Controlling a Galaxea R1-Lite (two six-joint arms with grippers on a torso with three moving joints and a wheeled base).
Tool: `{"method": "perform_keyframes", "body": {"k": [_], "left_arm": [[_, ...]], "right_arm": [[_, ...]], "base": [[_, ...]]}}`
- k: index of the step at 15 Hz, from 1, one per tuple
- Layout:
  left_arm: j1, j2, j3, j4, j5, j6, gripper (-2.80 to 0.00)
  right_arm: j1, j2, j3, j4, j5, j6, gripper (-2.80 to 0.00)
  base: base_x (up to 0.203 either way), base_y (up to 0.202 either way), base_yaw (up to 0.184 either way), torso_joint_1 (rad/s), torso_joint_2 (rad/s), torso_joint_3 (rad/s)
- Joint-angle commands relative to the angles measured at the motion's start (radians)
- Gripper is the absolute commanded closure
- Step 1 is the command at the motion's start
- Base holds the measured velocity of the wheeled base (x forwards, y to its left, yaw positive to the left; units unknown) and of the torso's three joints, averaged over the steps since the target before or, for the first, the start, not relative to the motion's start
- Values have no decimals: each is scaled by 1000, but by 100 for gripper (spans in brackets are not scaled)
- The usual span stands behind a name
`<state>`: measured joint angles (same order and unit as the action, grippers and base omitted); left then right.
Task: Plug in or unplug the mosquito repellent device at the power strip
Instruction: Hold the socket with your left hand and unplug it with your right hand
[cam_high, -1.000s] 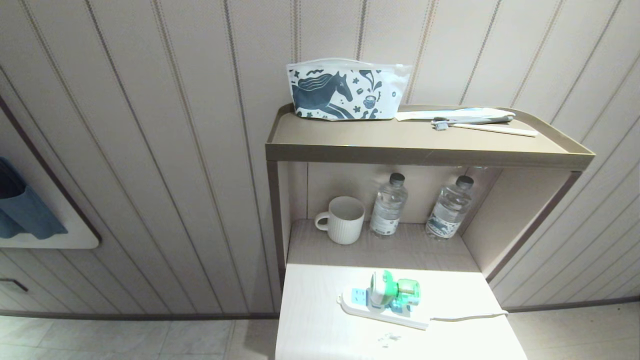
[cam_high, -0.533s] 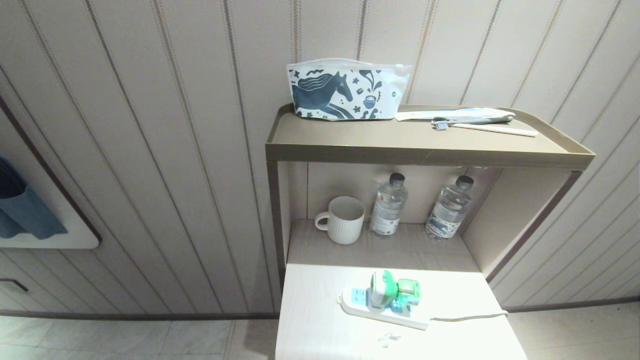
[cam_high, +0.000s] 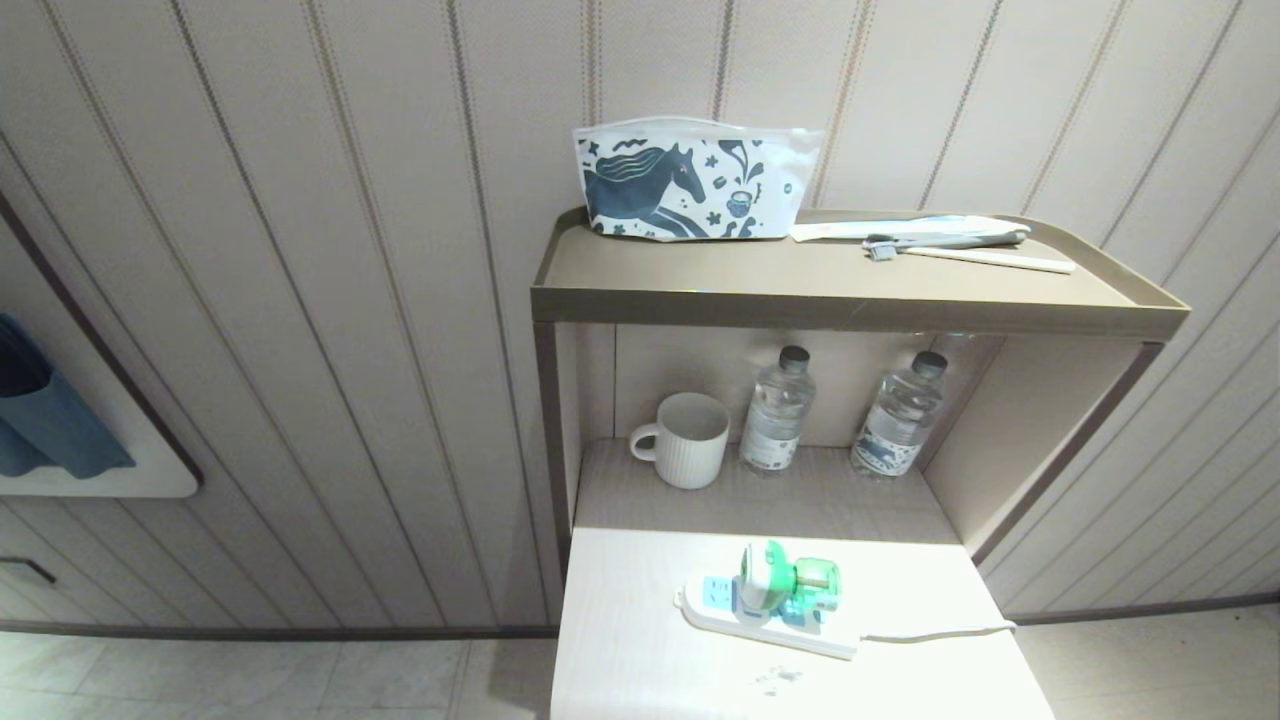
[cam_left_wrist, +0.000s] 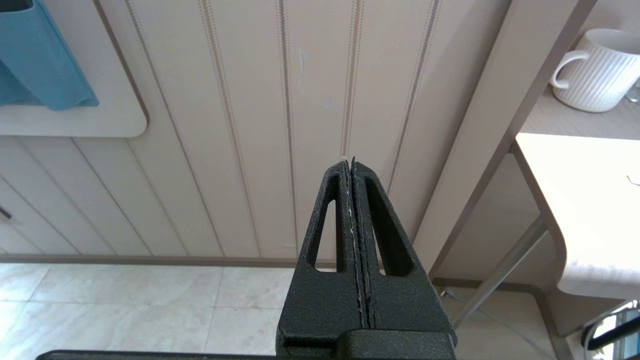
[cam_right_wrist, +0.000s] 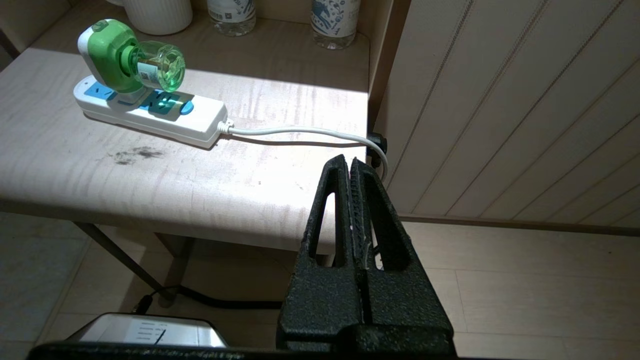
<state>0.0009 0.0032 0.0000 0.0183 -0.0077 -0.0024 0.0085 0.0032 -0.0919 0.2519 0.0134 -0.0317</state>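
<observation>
Translucent-bottled mosquito repellent device (cam_high: 785, 582) – slab-shaped power strip (cam_high: 765, 617).

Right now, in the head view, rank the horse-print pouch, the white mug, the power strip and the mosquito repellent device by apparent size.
1. horse-print pouch
2. power strip
3. white mug and mosquito repellent device: look alike in size, and the device sits nearer the camera, so no ranking.

The head view looks forward and down on the shelf unit (cam_high: 850, 300) and pale surface (cam_high: 640, 650). The right wrist view looks low across that surface toward the power strip (cam_right_wrist: 150, 111). The left wrist view faces the panelled wall (cam_left_wrist: 250, 125), sharing the mug (cam_left_wrist: 597, 70).
</observation>
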Motion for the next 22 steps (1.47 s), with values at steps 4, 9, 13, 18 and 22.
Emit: {"method": "perform_keyframes", "body": {"k": [4,9,13,18,22], "left_arm": [[0,0,0,0,0,-1,0],[0,0,0,0,0,-1,0],[1,0,0,0,0,-1,0],[-1,0,0,0,0,-1,0],[0,0,0,0,0,-1,0]], "right_arm": [[1,1,0,1,0,-1,0],[2,1,-3,-3,2,-11,0],[3,6,-87,9,21,-23,0],[3,163,-344,106,103,-24,0],[7,454,-541,118,187,-23,0]], "base": [[0,0,0,0,0,0],[0,0,0,0,0,0],[0,0,0,0,0,0],[0,0,0,0,0,0],[0,0,0,0,0,0]]}}
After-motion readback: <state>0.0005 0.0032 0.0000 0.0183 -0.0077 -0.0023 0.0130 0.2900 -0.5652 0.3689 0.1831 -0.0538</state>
